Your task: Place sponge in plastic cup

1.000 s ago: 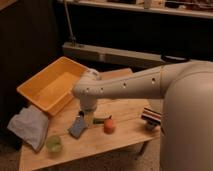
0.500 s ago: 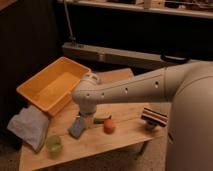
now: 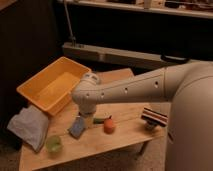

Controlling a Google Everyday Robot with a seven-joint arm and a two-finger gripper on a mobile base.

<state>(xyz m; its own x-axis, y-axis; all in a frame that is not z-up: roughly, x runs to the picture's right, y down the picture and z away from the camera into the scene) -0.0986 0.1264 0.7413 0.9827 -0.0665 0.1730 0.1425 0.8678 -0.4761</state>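
Observation:
A blue-grey sponge (image 3: 77, 126) lies on the wooden table (image 3: 125, 137), left of centre. A small green plastic cup (image 3: 53, 144) stands upright near the front left, apart from the sponge. My gripper (image 3: 88, 120) hangs below the white arm's wrist (image 3: 87, 95), right beside the sponge's right edge. Most of the gripper is hidden by the wrist. I cannot tell whether it touches the sponge.
A yellow bin (image 3: 52, 90) sits at the back left. A grey cloth (image 3: 27, 125) hangs over the left edge. An orange fruit (image 3: 109, 125) and a green item (image 3: 100, 120) lie right of the gripper. A striped brush (image 3: 153, 118) is at the right.
The forearm has shifted a little over the table. The sponge and the cup have stayed where they were.

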